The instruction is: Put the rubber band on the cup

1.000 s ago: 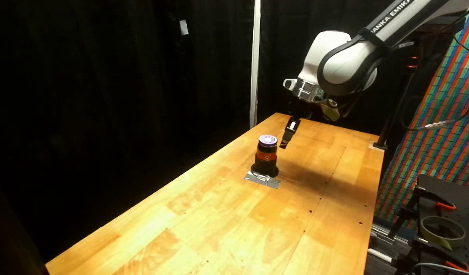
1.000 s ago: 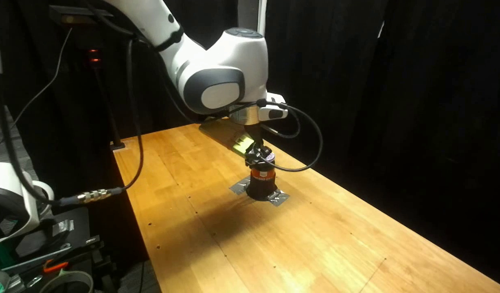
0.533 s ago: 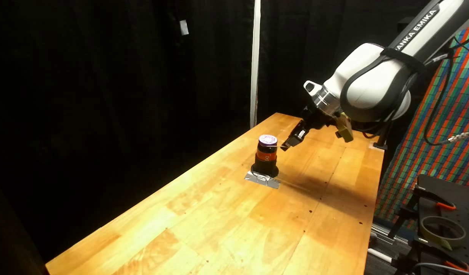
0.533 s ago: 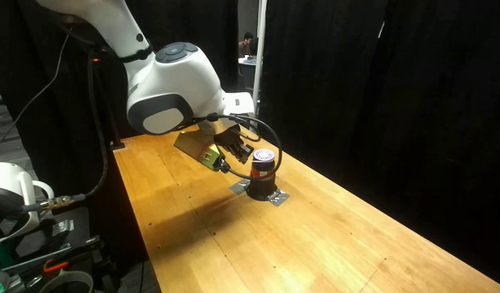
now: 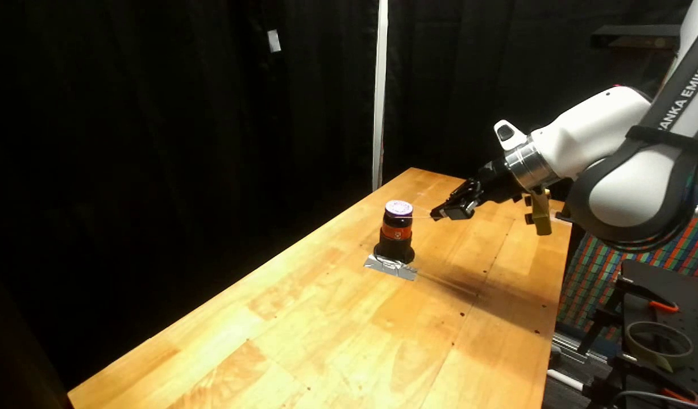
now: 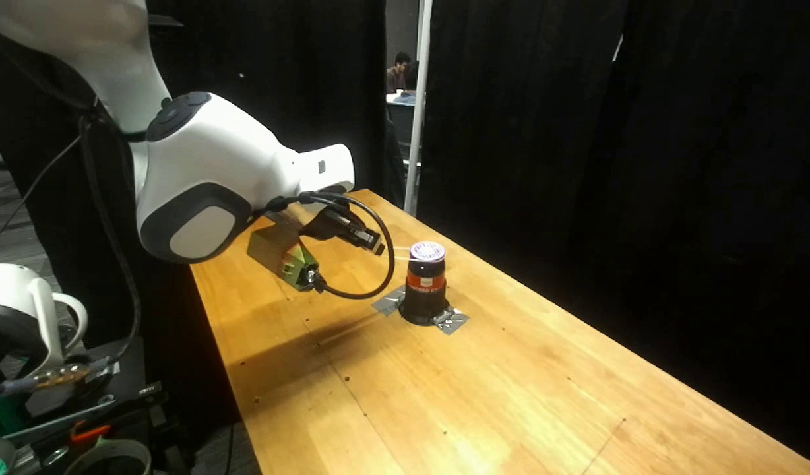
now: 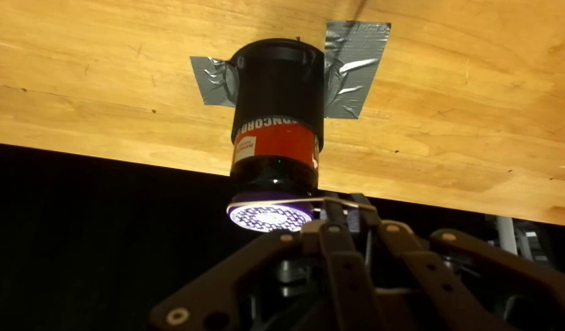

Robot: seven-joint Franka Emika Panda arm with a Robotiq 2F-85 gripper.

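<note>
Your end effector [image 7: 348,201] is narrow, slim gap showing; rubber band [image 7: 287,201] runs taut from it around the Concord jar [image 7: 280,142] at its lid [image 7: 271,218].

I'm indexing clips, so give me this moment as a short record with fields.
Container: dark cup, upright, orange-red stripe, purple-and-white top
Support: wooden table, grey tape at two sides of the cup's base
Item to place: rubber band, stretched between cup top and gripper
Jaws: narrow gap showing between them
Status: unfinished; band not yet free of the gripper
</note>
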